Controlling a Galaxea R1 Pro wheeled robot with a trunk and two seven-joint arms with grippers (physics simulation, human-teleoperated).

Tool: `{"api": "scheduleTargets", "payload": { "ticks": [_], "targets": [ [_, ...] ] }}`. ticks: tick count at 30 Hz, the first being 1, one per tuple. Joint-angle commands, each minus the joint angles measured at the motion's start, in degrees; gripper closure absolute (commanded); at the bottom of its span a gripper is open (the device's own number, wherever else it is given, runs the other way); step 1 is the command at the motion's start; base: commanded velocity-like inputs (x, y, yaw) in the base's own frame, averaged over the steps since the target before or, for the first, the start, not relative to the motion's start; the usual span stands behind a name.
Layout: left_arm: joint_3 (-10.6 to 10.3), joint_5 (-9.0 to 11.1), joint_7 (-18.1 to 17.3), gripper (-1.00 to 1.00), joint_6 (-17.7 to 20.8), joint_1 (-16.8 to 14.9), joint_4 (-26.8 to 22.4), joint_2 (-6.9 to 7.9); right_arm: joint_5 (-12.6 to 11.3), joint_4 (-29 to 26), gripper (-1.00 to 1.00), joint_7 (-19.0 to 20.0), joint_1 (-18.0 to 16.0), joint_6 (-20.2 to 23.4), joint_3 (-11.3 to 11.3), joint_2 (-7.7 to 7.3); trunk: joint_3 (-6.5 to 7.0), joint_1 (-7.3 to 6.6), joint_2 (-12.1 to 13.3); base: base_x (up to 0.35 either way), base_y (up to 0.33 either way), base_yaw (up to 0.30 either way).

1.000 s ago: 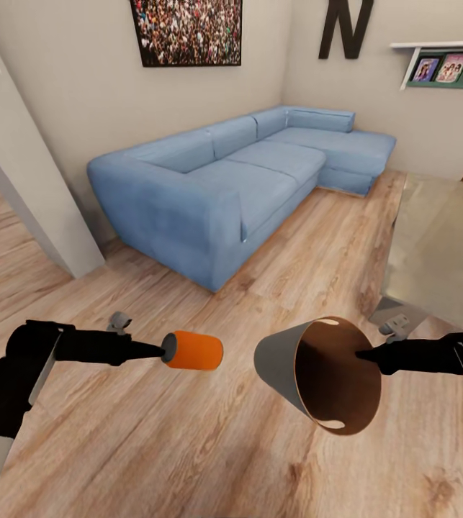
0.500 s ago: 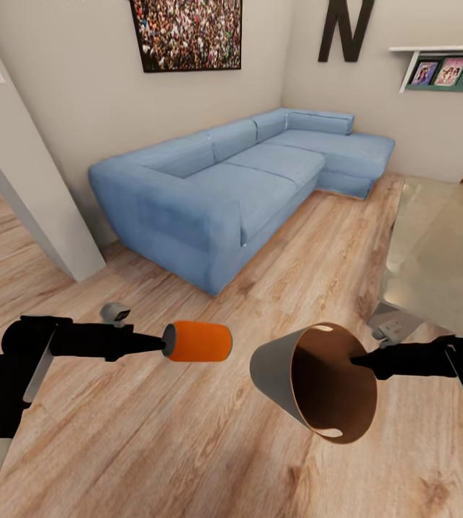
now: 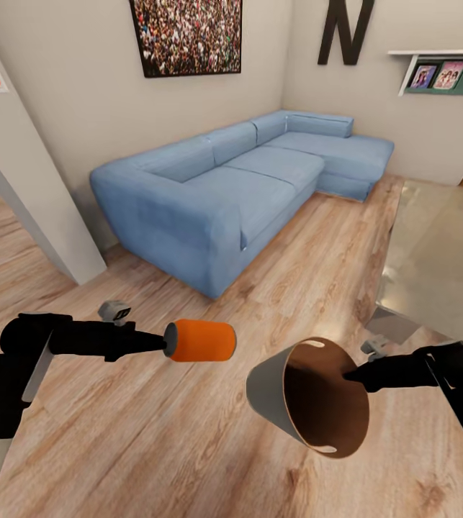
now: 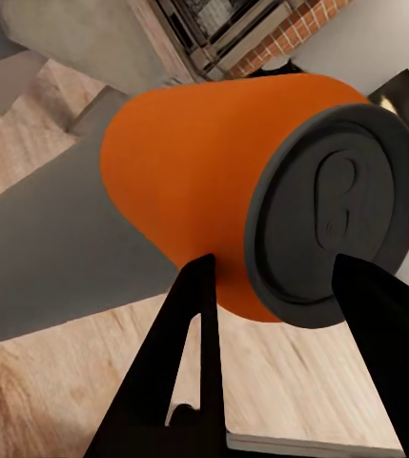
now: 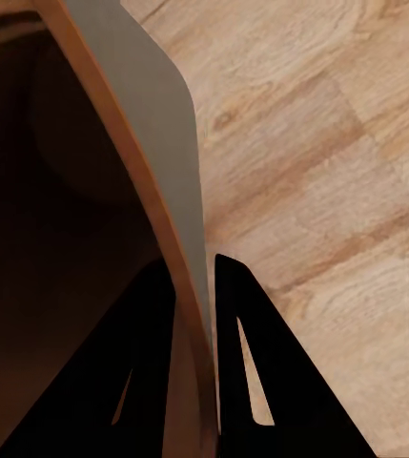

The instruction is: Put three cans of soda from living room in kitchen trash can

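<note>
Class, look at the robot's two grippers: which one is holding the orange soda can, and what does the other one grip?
The left gripper holds the orange soda can sideways. The right gripper instead pinches the rim of the tilted grey bin.

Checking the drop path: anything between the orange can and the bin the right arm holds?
Nothing. In the head view a bare gap over the wood floor separates the orange can, held by the left gripper, from the bin, pinched at its rim by the right gripper.

A single large dark letter "N" (image 3: 343, 30) is being displayed on the far wall (image 3: 404, 21), above the sofa's end. No wording is being shown legibly on the orange can (image 3: 201, 340), the framed crowd picture (image 3: 186, 34) or the shelf photos (image 3: 438, 74).
</note>
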Motion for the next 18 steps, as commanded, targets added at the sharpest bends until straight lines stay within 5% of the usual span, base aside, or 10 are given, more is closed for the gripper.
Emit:
{"api": "scheduleTargets", "payload": {
  "ticks": [1,4,10,18],
  "targets": [
    [-0.02,-0.07,0.0,1.0,0.02,0.01,-0.04,-0.09,-0.79,0.23,1.0,-0.39,-0.03,0.52,0.2,0.3,0.19,-0.23,0.41,0.0,0.0,0.0],
    [-0.14,-0.27,0.0,1.0,0.02,0.01,-0.13,-0.5,-0.82,0.85,1.0,-3.34,-0.05,0.52,0.87,1.77,0.73,-0.89,1.62,0.0,0.0,0.0],
    [-0.47,-0.73,0.0,1.0,0.02,0.01,-0.16,-3.69,-0.84,1.51,1.0,-7.47,-0.18,0.52,4.49,4.58,1.8,-2.21,4.02,0.0,0.0,0.0],
    [-6.19,-0.84,4.11,1.0,0.02,0.01,-0.13,-9.6,-0.21,3.26,1.0,-10.07,-0.45,0.52,6.15,6.53,3.24,-3.96,7.23,0.0,0.0,0.0]
  ]
}}
